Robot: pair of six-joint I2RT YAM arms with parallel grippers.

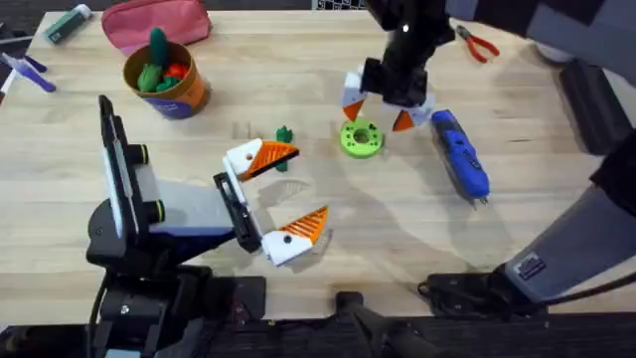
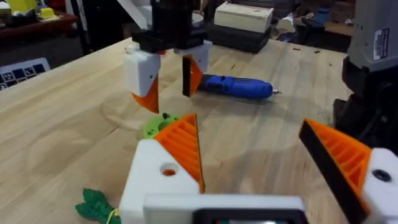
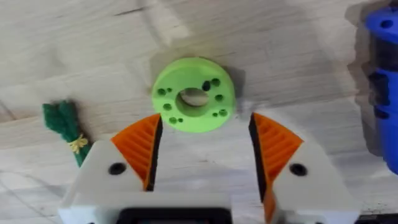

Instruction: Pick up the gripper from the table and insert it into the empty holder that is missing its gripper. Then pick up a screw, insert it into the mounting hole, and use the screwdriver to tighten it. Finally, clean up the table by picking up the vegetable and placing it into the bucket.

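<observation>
My right gripper (image 1: 378, 116) hangs open just above a lime-green disc (image 1: 361, 137) with several small holes (image 3: 193, 93), its orange pads either side of the disc's near edge. The blue screwdriver (image 1: 460, 154) lies on the table to the right of it. My left gripper (image 1: 283, 194) is open wide and empty, both white fingers carrying orange pads. The dark-green vegetable (image 1: 284, 134) lies just beyond its upper finger, left of the disc (image 3: 65, 124). The orange bucket (image 1: 167, 80) stands at the back left with toy produce inside. No loose gripper piece or empty holder is in view, but a black screw stands in one of the disc's holes.
A pink pouch (image 1: 159, 22) lies behind the bucket. Red-handled pliers (image 1: 477, 42) rest at the back right. A green-capped marker (image 1: 68, 24) and a purple pen (image 1: 30, 72) lie at the far left. Bare wood (image 1: 397, 219) stretches between the disc and the front edge.
</observation>
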